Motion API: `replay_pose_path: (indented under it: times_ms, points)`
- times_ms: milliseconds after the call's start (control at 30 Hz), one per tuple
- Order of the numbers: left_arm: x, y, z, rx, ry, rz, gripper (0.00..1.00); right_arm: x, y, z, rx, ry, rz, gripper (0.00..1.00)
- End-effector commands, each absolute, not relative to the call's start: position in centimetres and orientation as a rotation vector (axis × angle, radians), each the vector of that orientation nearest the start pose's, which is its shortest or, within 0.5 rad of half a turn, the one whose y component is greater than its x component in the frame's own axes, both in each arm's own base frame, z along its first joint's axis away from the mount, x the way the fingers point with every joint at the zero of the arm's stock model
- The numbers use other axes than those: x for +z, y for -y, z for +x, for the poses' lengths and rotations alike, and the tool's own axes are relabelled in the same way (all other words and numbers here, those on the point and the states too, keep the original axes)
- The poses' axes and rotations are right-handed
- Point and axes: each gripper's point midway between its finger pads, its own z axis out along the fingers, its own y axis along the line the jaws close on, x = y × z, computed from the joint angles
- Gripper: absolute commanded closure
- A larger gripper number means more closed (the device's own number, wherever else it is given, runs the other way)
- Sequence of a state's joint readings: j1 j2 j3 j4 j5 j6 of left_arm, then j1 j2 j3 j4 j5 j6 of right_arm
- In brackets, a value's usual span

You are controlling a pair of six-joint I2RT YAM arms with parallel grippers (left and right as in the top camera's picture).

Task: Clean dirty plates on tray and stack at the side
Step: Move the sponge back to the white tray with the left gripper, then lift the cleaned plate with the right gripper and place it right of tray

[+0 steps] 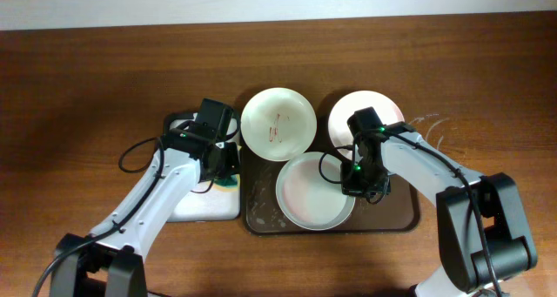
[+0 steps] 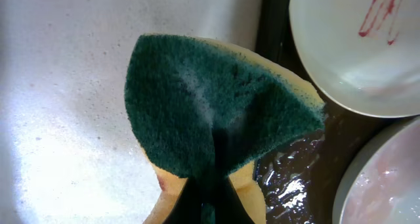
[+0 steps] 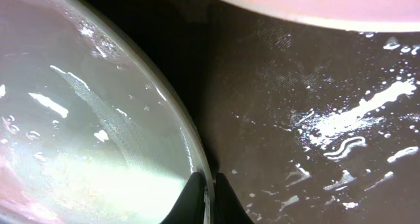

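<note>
1. Your right claw point(image 3: 211, 191) is pinching the rim of the wet pale plate point(image 3: 98, 119). Its two fingers are pressing together on the edge, one on the inner side and one on the outer.
2. That plate is lying inside the dark brown tray point(image 3: 315, 119), filling the view on the claw's inner side. Water is beading and shining across its face.
3. On the claw's outer side the tray floor is showing bare and wet, with white streaks of suds glistening on it.
4. Ahead of the right claw, across a dark strip of tray, the pale pink plate point(image 3: 295, 4) is sitting apart from the plate you are holding.
5. Your left claw point(image 2: 209, 188) is gripping the green sponge point(image 2: 210, 106). The fingers are closing on its near end, so the pad is fanning out ahead of them, with its yellow backing peeking out at the sides.
6. Beneath and to the outer side of the left claw, the small white tray point(image 2: 65, 86) is lying speckled with droplets. The sponge is hanging at its edge, next to the brown tray.
7. Farthest from the left claw, on its inner side, the stained plate point(image 2: 354, 46) is showing red scribbles. From overhead it is sitting at the brown tray's far left corner
</note>
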State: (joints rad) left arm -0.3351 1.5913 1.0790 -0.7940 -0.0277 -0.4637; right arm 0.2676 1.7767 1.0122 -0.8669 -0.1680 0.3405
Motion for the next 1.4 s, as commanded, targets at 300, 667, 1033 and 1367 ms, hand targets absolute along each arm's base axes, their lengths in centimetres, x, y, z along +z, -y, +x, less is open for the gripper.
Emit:
replay_pose_path:
  times_ms: [300, 667, 1033, 1367]
  points:
    - [7.7, 10.0, 31.7, -0.081, -2.861, -0.175, 1.0, 5.8, -8.3, 27.2, 0.123, -3.028, 0.072, 0.96]
    - [7.7, 10.0, 31.7, -0.085, -2.863, -0.174, 1.0, 11.4, -4.0, 29.9, -0.223, -2.781, 0.041, 0.96]
    - [7.7, 10.1, 31.7, -0.085, -2.862, -0.174, 1.0, 18.1, -7.8, 31.4, -0.613, -2.455, -0.229, 0.96]
    - [7.7, 10.1, 31.7, -0.086, -2.862, -0.174, 1.0, 22.0, -10.6, 30.5, -0.848, -2.177, -0.37, 0.96]
